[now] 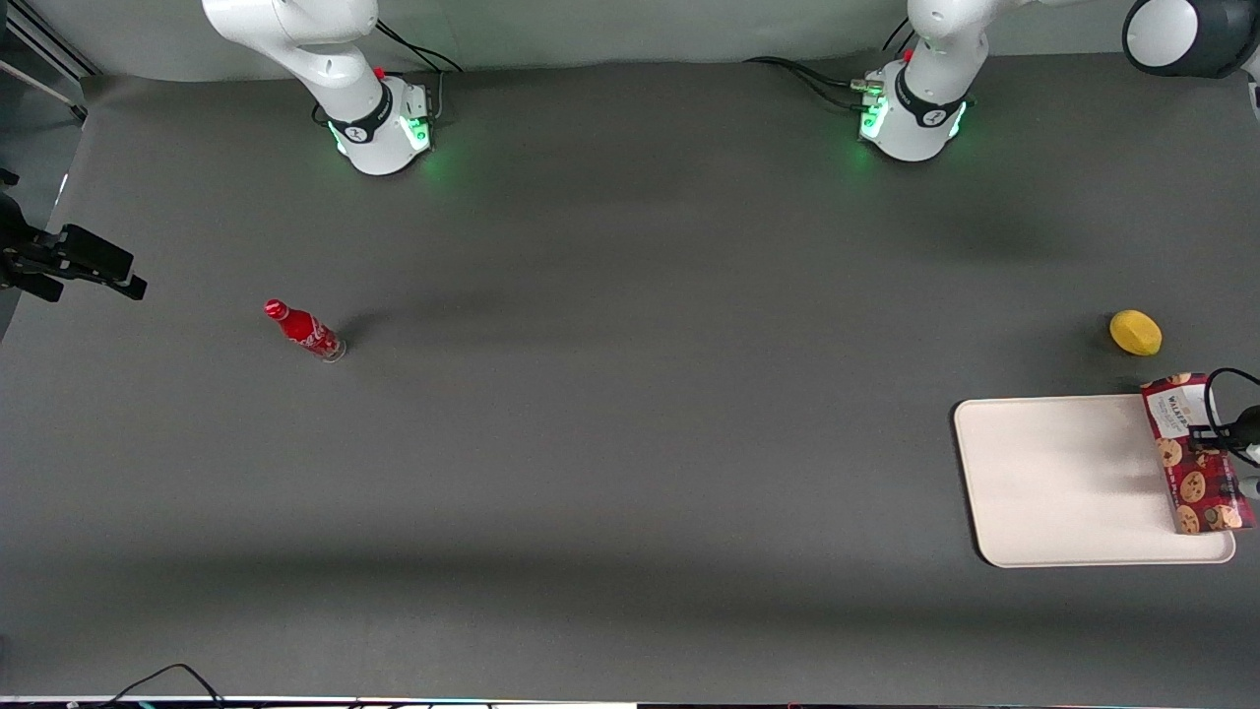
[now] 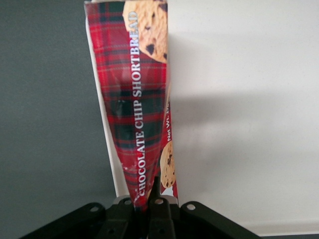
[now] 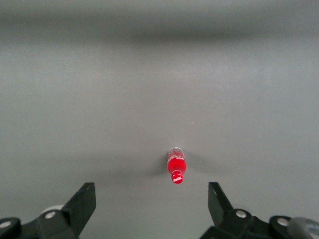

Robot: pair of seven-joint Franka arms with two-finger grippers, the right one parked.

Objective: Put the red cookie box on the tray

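Front view first: a matte dark-grey worktop [image 1: 610, 443], and at the working arm's end sits the tray [image 1: 1063, 483], a flat cream-white rectangle with rounded corners and a low rim. The red cookie box [image 1: 1196, 455], a long narrow tartan carton with cookie pictures and a white label, lies along the tray's outer short edge, its label end poking past the tray's corner. The tool [image 1: 1221, 443] comes in low from the frame edge, trailing a black cable, and sits right at the carton's middle. A rounded yellow lemon [image 1: 1135, 332] rests on the worktop just off the tray, farther from the camera. Way over toward the parked arm's end stands a small glossy red bottle [image 1: 304, 331].

Left wrist view now: the carton [image 2: 134, 104] runs straight away from the lens, white lettering along its plaid side, with the smooth tray [image 2: 244, 124] on one flank and grey worktop [image 2: 45, 124] on the other. The black fingers [image 2: 158, 209] are pinched tight on the carton's near end.

Right wrist view: only the bottle [image 3: 176, 168], seen cap-on, alone on grey worktop [image 3: 159, 74].
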